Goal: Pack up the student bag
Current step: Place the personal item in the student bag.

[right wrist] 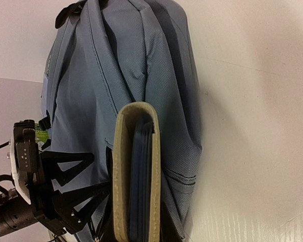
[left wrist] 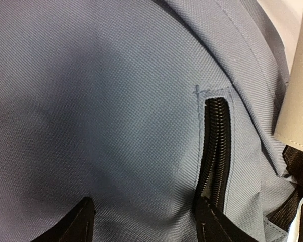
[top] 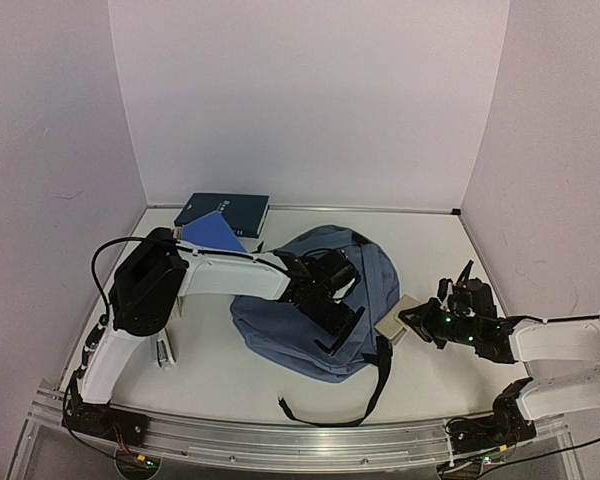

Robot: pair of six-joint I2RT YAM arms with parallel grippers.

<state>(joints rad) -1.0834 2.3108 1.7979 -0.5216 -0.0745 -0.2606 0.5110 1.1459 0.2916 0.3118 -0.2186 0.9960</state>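
Note:
The student bag [top: 280, 325] lies flat in the middle of the table, blue-grey with black zippers. My left gripper [top: 337, 322] is down on its right half. In the left wrist view its two black fingertips [left wrist: 77, 224] stand apart and press into the fabric, the right one at the lower end of a part-open zipper [left wrist: 215, 146]. My right gripper [top: 421, 321] is shut on a beige-covered book [top: 394, 321] with blue inside edges. It holds the book [right wrist: 136, 176] edge-on against the bag's [right wrist: 91, 65] right side, next to the left gripper [right wrist: 101, 174].
A dark blue book [top: 223, 210] and a lighter blue book [top: 212, 235] lie at the back left, behind the left arm. A small white object [top: 164, 352] sits by the left arm's base. A black strap [top: 330, 415] trails toward the near edge.

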